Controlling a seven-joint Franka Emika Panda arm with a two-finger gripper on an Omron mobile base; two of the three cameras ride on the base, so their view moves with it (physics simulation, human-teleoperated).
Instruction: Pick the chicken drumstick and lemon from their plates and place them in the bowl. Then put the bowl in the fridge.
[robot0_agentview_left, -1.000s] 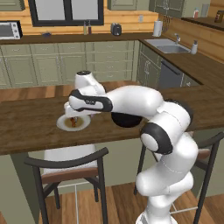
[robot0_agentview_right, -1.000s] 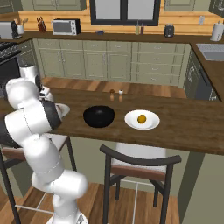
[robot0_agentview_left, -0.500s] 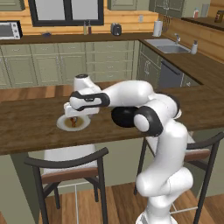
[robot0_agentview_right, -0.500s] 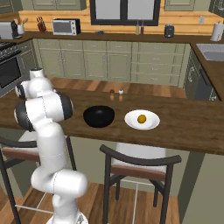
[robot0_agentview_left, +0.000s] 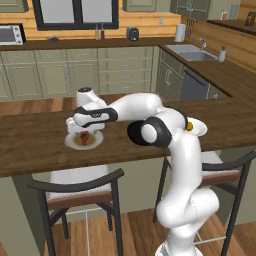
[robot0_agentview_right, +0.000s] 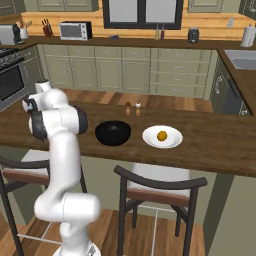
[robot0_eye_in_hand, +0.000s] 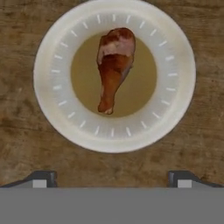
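both fingers (robot0_eye_in_hand: 43, 178) stand spread wide at the bottom of the hand view, pinching nothing, with bare wood between them. the gripper (robot0_eye_in_hand: 112, 180) looks straight down on a plate (robot0_eye_in_hand: 114, 75) — off-white rim, tan-brown centre — and the chicken drumstick (robot0_eye_in_hand: 113, 66) lies in that centre, its thick meaty end toward the top of the view and its thin bone end pointing down toward the fingers, apart from both of them. from the left base view the white arm reaches across the wooden counter (robot0_agentview_left: 30, 145) and the gripper (robot0_agentview_left: 80, 131) hangs just above the drumstick plate (robot0_agentview_left: 83, 140), where the reddish-brown drumstick (robot0_agentview_left: 85, 135) shows under the hand; whether the tips touch the plate i cannot tell. from the right base view the black bowl (robot0_agentview_right: 113, 133) sits on the counter (robot0_agentview_right: 210, 140) just beside a second plate (robot0_agentview_right: 162, 136), and the lemon (robot0_agentview_right: 162, 135) rests in the middle of that plate — the bowl lies between the arm and the lemon. two small shakers (robot0_agentview_right: 132, 107) stand on the counter just behind the bowl. a microwave (robot0_agentview_right: 75, 30) sits on the back worktop, and two chairs (robot0_agentview_right: 159, 190) are pulled up at the near side of the counter.
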